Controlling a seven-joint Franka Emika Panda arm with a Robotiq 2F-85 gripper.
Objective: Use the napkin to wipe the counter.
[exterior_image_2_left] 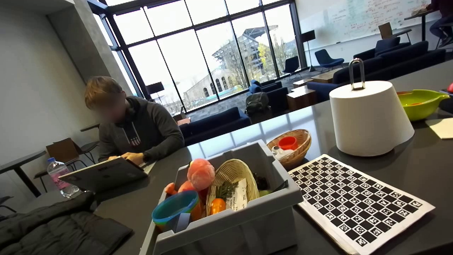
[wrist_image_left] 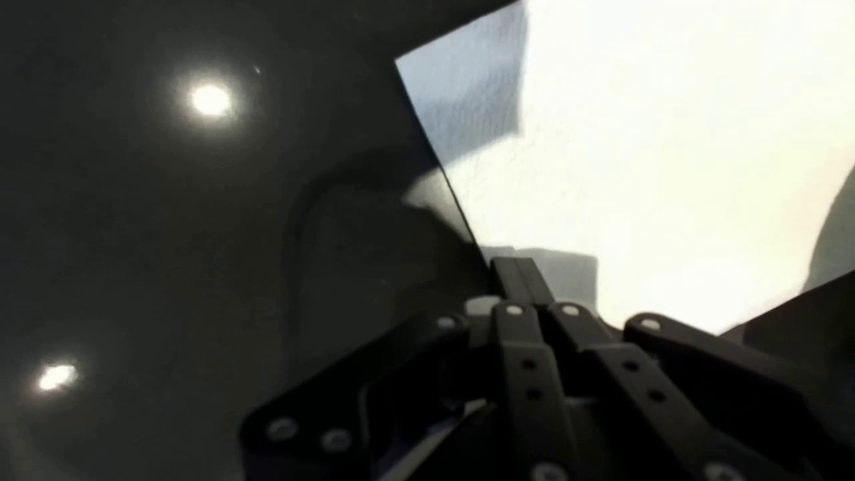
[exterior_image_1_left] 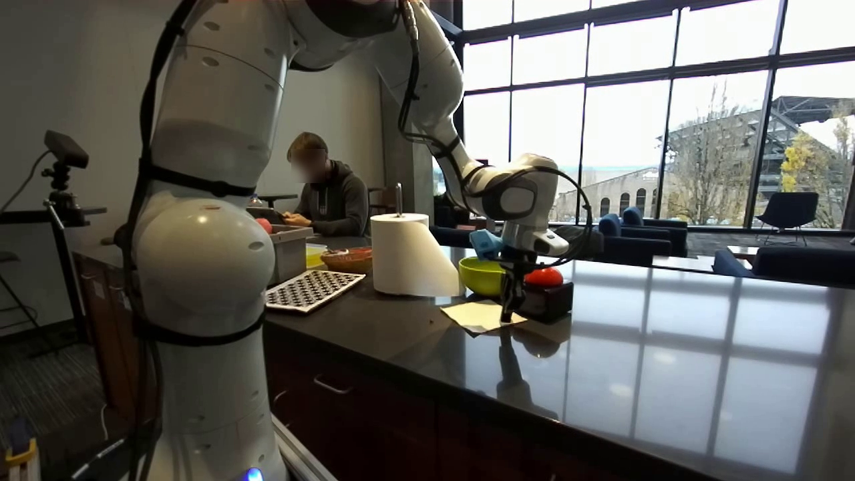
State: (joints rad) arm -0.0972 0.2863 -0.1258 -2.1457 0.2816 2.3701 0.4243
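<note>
The napkin (exterior_image_1_left: 473, 316) is a flat pale sheet lying on the dark, shiny counter (exterior_image_1_left: 401, 341). A corner of it shows at the right of an exterior view (exterior_image_2_left: 444, 128), and it fills the upper right of the wrist view (wrist_image_left: 668, 160). My gripper (exterior_image_1_left: 507, 316) points down at the napkin's edge, on the side near the black box. In the wrist view the fingertips (wrist_image_left: 518, 270) are pressed together at the napkin's edge, with no napkin visible between them. I cannot tell whether the tips touch the napkin. The gripper is out of view in an exterior view.
A black box (exterior_image_1_left: 549, 304) with a red object (exterior_image_1_left: 544, 276) stands right beside the gripper. A green bowl (exterior_image_1_left: 479, 275) is behind the napkin. A paper towel roll (exterior_image_1_left: 404, 260), a checkered board (exterior_image_2_left: 357, 202), a wicker basket (exterior_image_2_left: 300, 148) and a grey bin (exterior_image_2_left: 230, 226) stand farther along.
</note>
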